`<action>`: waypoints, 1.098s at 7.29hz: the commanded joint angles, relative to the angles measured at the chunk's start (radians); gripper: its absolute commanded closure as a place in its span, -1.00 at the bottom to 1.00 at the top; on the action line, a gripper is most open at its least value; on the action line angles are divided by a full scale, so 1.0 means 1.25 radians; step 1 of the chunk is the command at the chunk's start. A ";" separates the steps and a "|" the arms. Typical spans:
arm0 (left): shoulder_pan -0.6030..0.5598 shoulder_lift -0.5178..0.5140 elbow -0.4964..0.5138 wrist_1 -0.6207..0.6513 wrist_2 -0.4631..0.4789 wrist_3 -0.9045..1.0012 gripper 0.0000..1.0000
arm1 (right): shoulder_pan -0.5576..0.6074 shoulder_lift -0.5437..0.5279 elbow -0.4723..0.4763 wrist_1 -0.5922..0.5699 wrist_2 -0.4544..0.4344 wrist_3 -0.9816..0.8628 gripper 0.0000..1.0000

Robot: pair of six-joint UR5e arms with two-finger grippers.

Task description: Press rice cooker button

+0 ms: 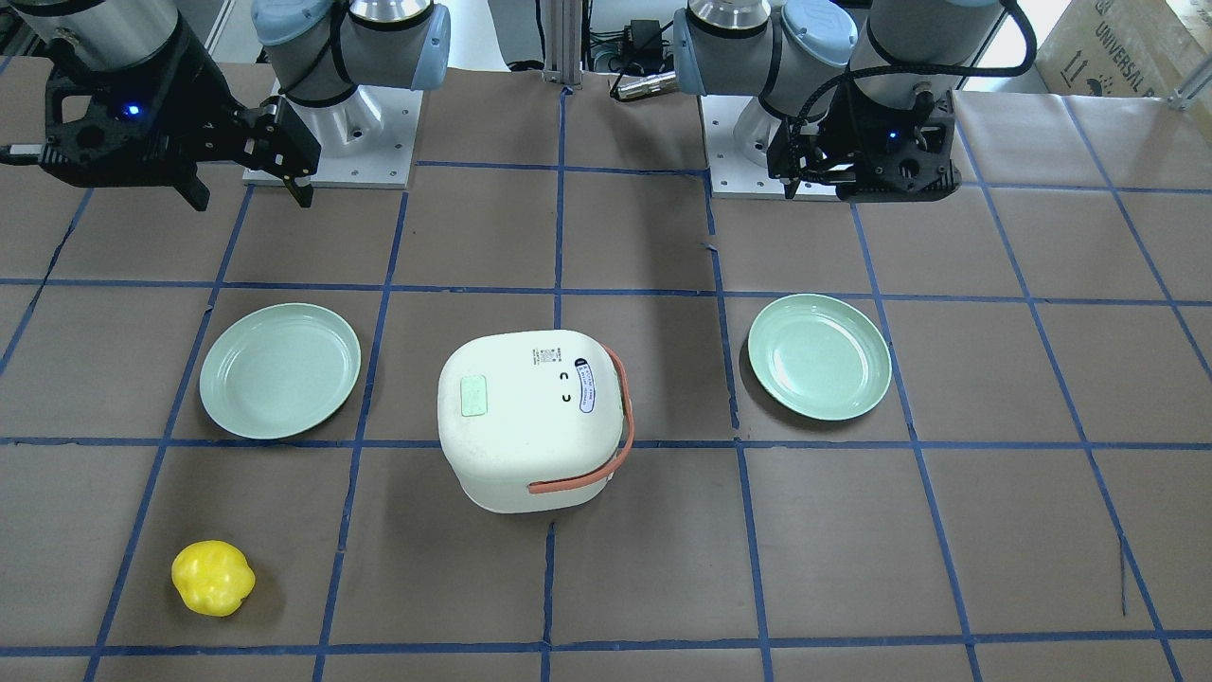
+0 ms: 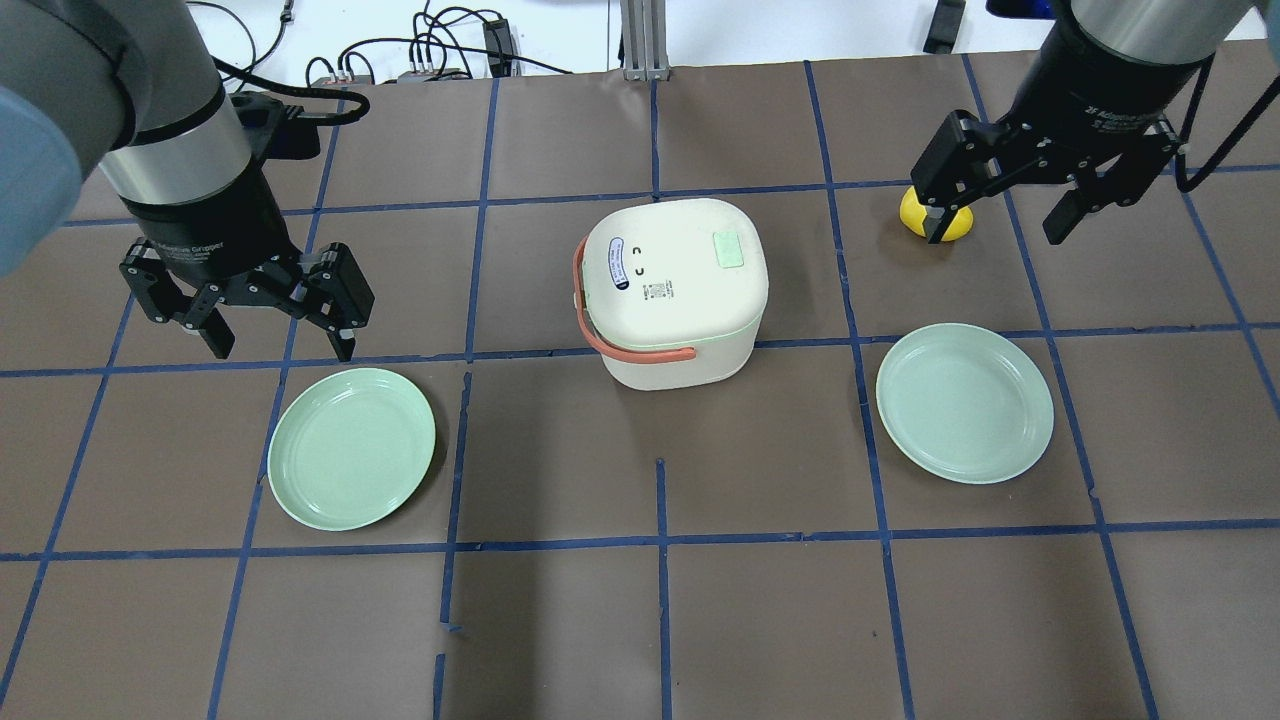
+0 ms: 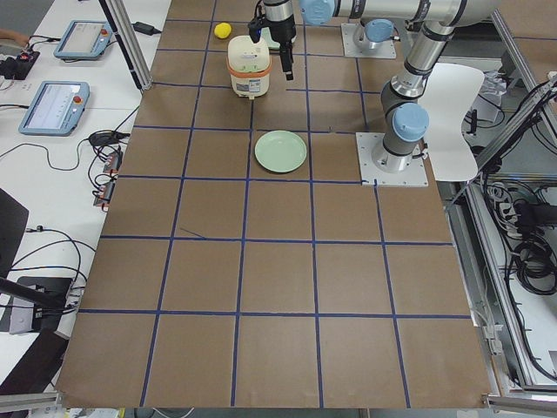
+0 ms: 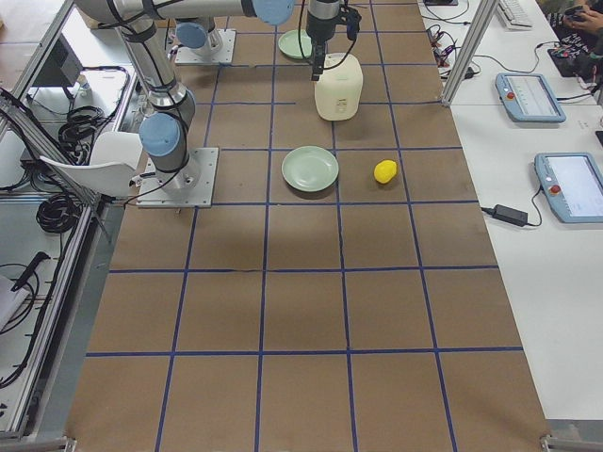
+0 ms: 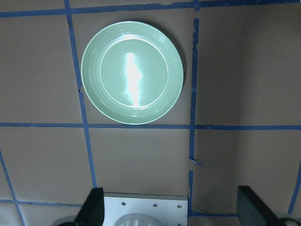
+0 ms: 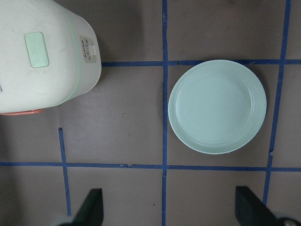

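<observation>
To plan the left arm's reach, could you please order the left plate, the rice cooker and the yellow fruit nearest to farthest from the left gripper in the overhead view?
1. left plate, close beside the left gripper
2. rice cooker, centre
3. yellow fruit, far right

You worked in robotics lab. Your table (image 2: 560,620) wore brown paper, gridded with blue tape (image 2: 662,600). Arm bases (image 3: 396,139) sat bolted on metal plates (image 3: 416,174). Your teach pendants (image 4: 529,97) lay on white side bench (image 4: 565,311). Cable bundles (image 3: 526,248) trailed beside table. Aluminium frame posts (image 2: 632,40) stood at its far edge. Cardboard shipping box (image 1: 1117,47) sat past table's corner.
</observation>
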 commanded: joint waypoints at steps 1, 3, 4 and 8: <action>0.000 0.000 0.000 0.000 0.000 -0.001 -1.00 | 0.000 0.011 -0.001 -0.010 -0.001 -0.001 -1.00; 0.000 0.000 0.000 0.000 0.001 -0.001 -1.00 | 0.000 0.013 0.002 -0.036 -0.007 -0.001 -1.00; 0.000 0.000 0.000 0.000 0.000 0.001 -1.00 | 0.000 0.013 0.002 -0.036 -0.007 -0.001 -1.00; 0.000 0.000 0.000 0.000 0.000 -0.001 -1.00 | 0.035 0.027 -0.001 -0.083 -0.001 0.011 -0.98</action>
